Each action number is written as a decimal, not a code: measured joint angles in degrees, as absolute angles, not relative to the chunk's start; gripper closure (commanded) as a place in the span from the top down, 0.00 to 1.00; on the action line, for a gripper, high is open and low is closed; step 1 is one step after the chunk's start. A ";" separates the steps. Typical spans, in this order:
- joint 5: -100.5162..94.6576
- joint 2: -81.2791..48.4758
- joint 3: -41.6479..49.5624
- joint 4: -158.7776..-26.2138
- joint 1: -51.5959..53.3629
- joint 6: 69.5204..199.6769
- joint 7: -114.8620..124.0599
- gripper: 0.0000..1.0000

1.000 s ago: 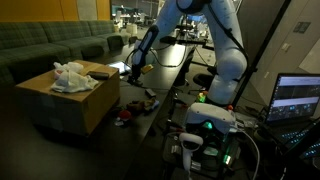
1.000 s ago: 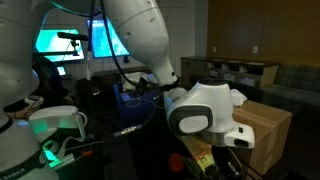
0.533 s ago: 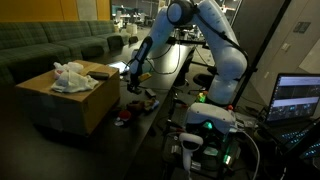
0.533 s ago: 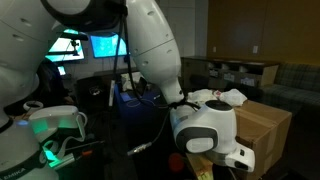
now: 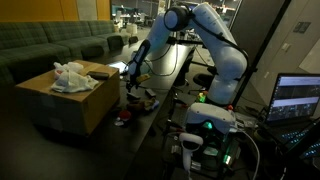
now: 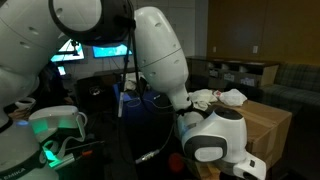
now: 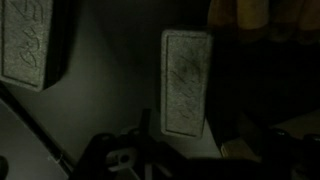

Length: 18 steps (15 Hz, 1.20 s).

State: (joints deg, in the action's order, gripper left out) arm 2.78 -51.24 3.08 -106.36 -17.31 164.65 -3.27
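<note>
My gripper (image 5: pixel 130 84) hangs at the end of the white arm, low over a dark table, beside a cardboard box (image 5: pixel 70 98). Small cluttered objects (image 5: pixel 141 97) lie on the table just under and beside it. In the wrist view the gripper (image 7: pixel 110 65) shows dark fingers held apart at the bottom edge, with two grey blocks lying on the table, so it is open and empty. A yellowish object (image 7: pixel 245 15) sits at the top right of that view. In an exterior view the bulky white wrist (image 6: pixel 215 140) shows but the fingers are below the frame.
A white crumpled cloth (image 5: pixel 72 76) lies on the box, which also shows in the exterior view (image 6: pixel 266 124). A red item (image 5: pixel 125 117) lies on the table. A laptop (image 5: pixel 298 100), lit monitors (image 6: pixel 95 47), a green sofa (image 5: pixel 45 45) and cables surround the arm's base.
The arm has bent further down and forward, bringing the wrist and gripper lower toward the table beside the box. The fingers stay apart.
</note>
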 measured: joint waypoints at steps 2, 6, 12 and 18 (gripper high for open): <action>3.11 -51.19 3.51 -106.16 -17.40 164.69 -2.74 1.00; 3.43 -50.59 4.96 -106.49 -17.98 164.95 -1.85 1.00; 3.52 -48.87 8.90 -109.39 -19.20 165.45 -1.08 1.00; 3.85 -48.78 9.36 -112.81 -22.09 165.70 -0.94 1.00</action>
